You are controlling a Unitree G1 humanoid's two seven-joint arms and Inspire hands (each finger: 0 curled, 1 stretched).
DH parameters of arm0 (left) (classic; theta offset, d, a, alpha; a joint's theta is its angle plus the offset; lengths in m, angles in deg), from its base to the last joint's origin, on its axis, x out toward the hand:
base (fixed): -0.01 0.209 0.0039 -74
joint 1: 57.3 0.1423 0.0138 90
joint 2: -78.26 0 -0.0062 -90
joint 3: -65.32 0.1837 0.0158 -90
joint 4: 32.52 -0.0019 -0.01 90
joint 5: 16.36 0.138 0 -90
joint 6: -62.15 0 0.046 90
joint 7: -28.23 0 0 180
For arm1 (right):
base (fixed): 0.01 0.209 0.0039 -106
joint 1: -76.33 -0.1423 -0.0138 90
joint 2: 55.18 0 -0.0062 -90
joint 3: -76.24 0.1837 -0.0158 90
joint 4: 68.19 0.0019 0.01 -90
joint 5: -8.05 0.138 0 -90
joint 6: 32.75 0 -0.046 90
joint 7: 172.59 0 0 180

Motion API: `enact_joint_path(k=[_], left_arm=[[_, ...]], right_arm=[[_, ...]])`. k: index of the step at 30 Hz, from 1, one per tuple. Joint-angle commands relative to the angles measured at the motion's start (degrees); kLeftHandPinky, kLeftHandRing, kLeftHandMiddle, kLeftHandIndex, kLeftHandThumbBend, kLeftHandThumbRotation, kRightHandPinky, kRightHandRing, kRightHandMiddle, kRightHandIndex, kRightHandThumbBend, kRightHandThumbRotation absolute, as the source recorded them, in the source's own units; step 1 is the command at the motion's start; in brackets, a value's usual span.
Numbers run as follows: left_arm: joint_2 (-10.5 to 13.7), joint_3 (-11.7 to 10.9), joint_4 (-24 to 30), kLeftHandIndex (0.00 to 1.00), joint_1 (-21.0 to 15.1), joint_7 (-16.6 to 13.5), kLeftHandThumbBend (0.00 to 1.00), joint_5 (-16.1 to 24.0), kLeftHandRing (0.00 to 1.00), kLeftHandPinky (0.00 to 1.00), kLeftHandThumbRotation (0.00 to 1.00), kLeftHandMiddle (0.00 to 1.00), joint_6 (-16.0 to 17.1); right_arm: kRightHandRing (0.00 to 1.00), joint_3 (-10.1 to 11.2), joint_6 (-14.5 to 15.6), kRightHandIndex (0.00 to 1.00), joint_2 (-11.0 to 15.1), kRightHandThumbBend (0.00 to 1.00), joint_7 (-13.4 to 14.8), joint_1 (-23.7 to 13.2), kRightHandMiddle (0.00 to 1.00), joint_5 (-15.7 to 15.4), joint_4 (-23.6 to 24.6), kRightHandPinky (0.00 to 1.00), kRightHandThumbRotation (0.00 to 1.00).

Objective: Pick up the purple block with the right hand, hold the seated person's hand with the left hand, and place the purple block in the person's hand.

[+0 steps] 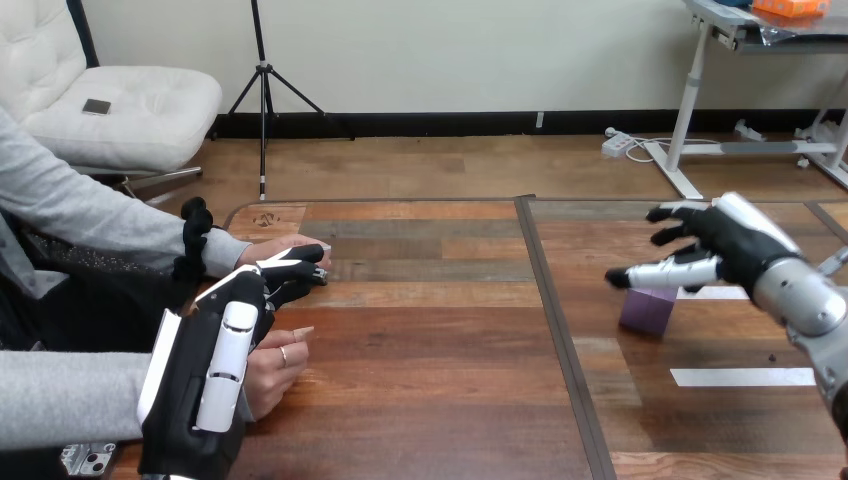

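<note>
The purple block (pixel 647 311) stands on the right half of the wooden table (pixel 440 400). My right hand (pixel 735 245) hovers just above and right of it, open, fingers spread; its thumb reaches over the block's top and nothing is held. My left hand (pixel 205 375) lies at the table's left side, back upward, open. Its fingers (pixel 292 275) stretch out to the person's upper hand (pixel 265 250), which rests on the table, and seem to touch its near edge. The person's lower hand (pixel 272 368) lies loosely curled right beside my left palm.
Two white tape strips (pixel 742 377) (pixel 722 293) lie on the table near the block. A dark seam (pixel 556 340) runs front to back between the two table halves. The person's grey sleeves (pixel 70 395) take up the left edge.
</note>
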Motion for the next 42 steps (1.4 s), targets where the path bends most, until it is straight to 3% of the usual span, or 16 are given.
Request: enact_joint_path(k=[1,6,12,31,42], left_arm=[[0.38,-0.44,1.17,0.58,-2.87,-0.14,0.46,0.11,0.83,0.8,1.0,0.78,0.89],[0.1,-0.4,1.12,0.58,-2.83,-0.2,0.46,-0.09,0.83,0.8,1.0,0.78,1.2],[0.22,-0.3,1.73,0.59,-2.52,-0.13,0.46,-0.19,0.84,0.8,1.0,0.79,0.57],[0.31,-0.53,1.98,0.59,-2.27,-0.25,0.47,-0.29,0.84,0.79,1.0,0.79,0.46],[0.28,-0.48,1.86,0.58,-2.33,-0.06,0.48,-0.72,0.84,0.79,1.0,0.78,0.15]], right_arm=[[0.86,-1.13,-0.36,0.94,-1.09,1.0,-0.38,-5.77,0.94,-0.98,-1.18,0.67,0.4],[0.92,-1.62,0.08,0.97,-1.51,1.0,-1.03,-6.1,0.98,-1.52,-2.12,0.75,0.44],[0.94,-1.54,1.43,0.98,-2.28,1.0,-0.66,-6.09,1.0,-1.42,-2.61,0.78,0.45],[0.92,-3.09,5.49,0.98,-3.73,1.0,0.78,-5.71,0.99,-3.86,-3.5,0.75,0.45],[0.9,-3.42,5.02,0.97,-3.77,1.0,0.43,-5.02,0.98,-4.34,-3.74,0.71,0.4]])
